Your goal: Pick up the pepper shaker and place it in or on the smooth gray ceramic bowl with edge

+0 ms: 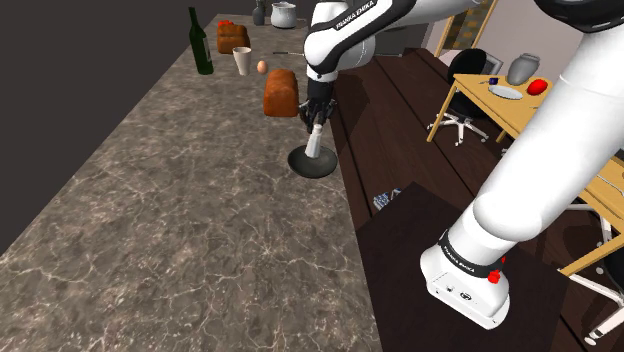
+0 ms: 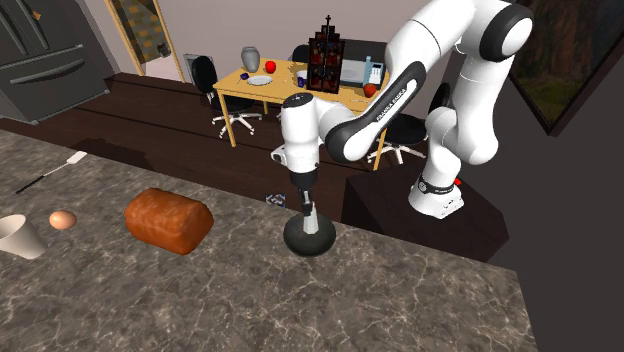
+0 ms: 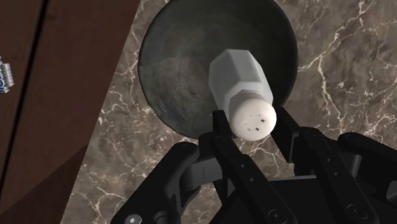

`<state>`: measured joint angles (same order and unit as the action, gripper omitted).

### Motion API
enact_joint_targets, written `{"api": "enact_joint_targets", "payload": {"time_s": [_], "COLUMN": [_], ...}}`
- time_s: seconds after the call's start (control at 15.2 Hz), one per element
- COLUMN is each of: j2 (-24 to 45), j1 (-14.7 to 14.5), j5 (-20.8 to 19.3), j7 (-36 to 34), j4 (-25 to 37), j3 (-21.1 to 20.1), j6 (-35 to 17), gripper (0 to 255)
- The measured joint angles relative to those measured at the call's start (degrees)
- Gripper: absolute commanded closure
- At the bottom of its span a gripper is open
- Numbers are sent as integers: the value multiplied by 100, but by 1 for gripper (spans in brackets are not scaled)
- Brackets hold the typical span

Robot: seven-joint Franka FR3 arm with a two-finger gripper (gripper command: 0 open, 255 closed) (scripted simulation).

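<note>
On the marbled table (image 1: pixel 150 250), a dark bowl (image 1: pixel 300 168) sits near the edge, a bread loaf (image 1: pixel 281 92) just behind it, then an egg (image 1: pixel 262 66), a cup (image 1: pixel 242 61) and a bottle (image 1: pixel 201 45) farther back. Over the bowl, the fingers (image 3: pixel 222 137) of the gripper (image 1: pixel 314 128) clasp the white pepper shaker (image 3: pixel 238 79) by its cap end, its base down inside the bowl.

Downward claw (image 3: pixel 252 122), tight around shaker (image 3: pixel 236 76)
</note>
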<state>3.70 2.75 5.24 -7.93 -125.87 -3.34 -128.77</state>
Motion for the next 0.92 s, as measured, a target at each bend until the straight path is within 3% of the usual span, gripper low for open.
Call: {"api": "enact_joint_targets", "payload": {"time_s": [0.33,0.73,0.79,0.92], "j2": [230,252,252,252], "j1": [-1,-8,-9,-9], "j5": [11,12,12,12], "j7": [31,21,21,21], "j4": [-124,-145,-145,-144], "j3": [-1,-7,-7,-7], "j6": [-352,-400,-401,-401], "gripper": [255,255,0,0]}}
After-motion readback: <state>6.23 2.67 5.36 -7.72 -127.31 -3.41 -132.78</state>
